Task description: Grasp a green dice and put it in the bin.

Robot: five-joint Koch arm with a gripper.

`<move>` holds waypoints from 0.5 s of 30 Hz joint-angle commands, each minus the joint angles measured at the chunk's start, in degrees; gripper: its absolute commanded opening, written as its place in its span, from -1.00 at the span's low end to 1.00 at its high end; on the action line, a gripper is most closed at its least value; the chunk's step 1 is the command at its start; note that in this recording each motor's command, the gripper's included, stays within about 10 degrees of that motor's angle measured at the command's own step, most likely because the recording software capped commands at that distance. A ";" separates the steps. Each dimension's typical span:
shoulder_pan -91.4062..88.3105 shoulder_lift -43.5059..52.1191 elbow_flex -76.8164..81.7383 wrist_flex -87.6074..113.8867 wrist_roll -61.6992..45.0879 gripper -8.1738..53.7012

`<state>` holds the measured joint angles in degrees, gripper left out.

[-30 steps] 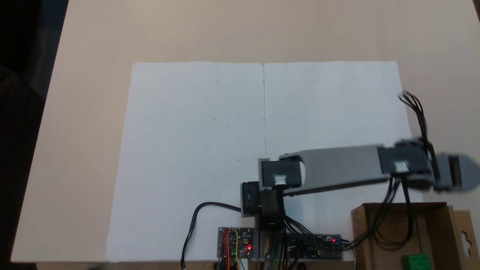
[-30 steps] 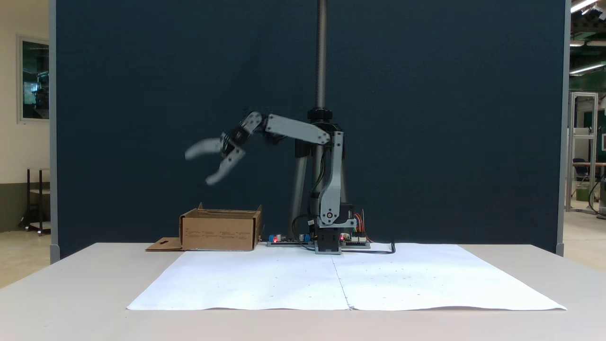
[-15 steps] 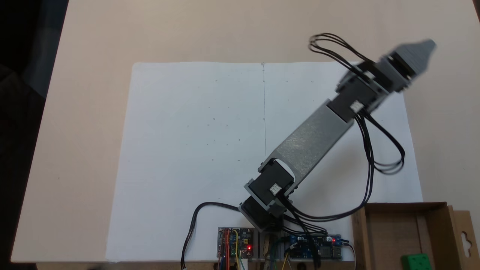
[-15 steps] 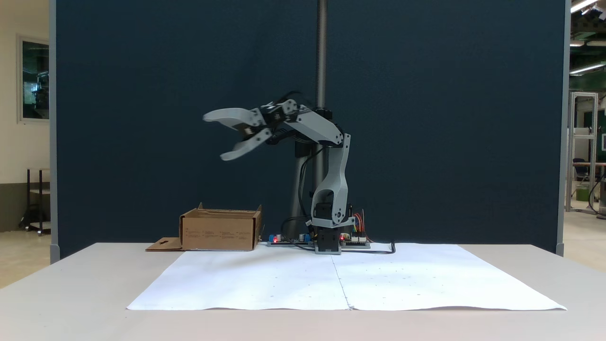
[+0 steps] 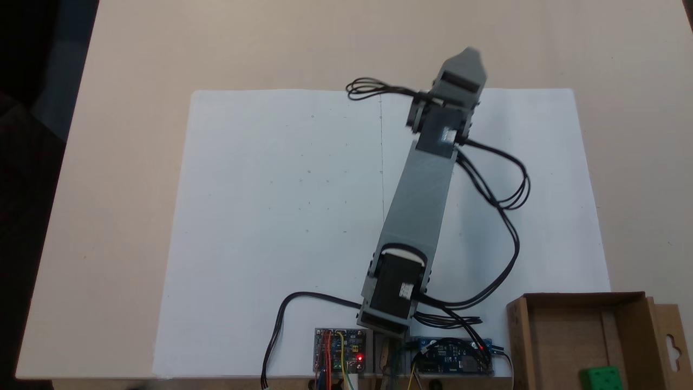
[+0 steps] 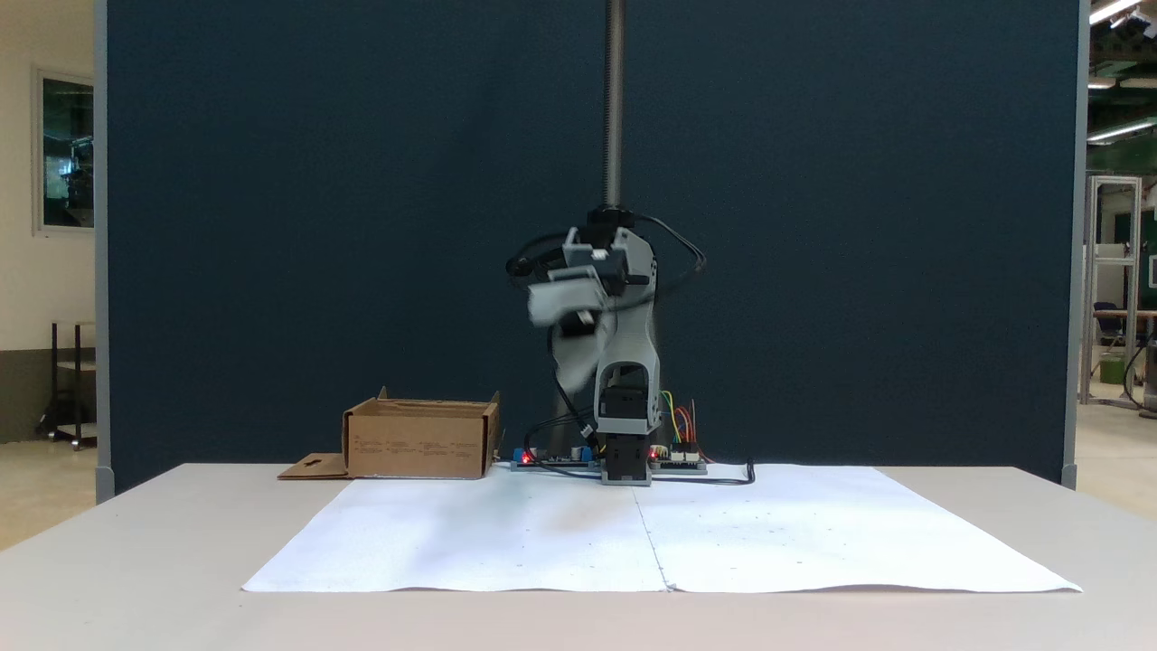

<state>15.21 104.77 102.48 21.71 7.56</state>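
In the fixed view from above, the green dice [image 5: 600, 377] already lies inside the bin [image 5: 521, 338], near the bottom edge of the picture, at about 3 to 4 o'clock from the arm's base. The bin stands at the lower right corner, just beside the white paper [image 5: 270, 216] that covers the middle of the surface [image 5: 135, 81]. The arm stretches from its base toward 12 o'clock, a little to 1 o'clock, and the hand [image 5: 466, 57] is above the far edge of the paper, well apart from the bin. From this side the two jaws lie one over the other, so here I cannot tell how far they are open. In the fixed view from the front, the bin [image 6: 420, 440] stands on the surface [image 6: 136, 542] at 9 o'clock from the base, and the dice is hidden by its wall. The hand [image 6: 568, 336] points toward the camera and is blurred; one light jaw seems higher and one lower, but I cannot say if there is a gap, and I see nothing held between them. I judge that the placing step is finished and the arm is now away from the bin. The next move probably asks only to fold the arm to a rest position, with its loose cables [image 5: 503, 216] kept clear of the bin.
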 commanded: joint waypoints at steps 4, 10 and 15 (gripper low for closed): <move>-3.43 8.70 10.99 -7.38 3.52 0.70; -7.65 16.35 29.36 -20.46 1.49 0.69; -11.78 21.80 42.01 -31.27 -3.34 0.69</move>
<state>4.04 124.19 144.40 -1.58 7.21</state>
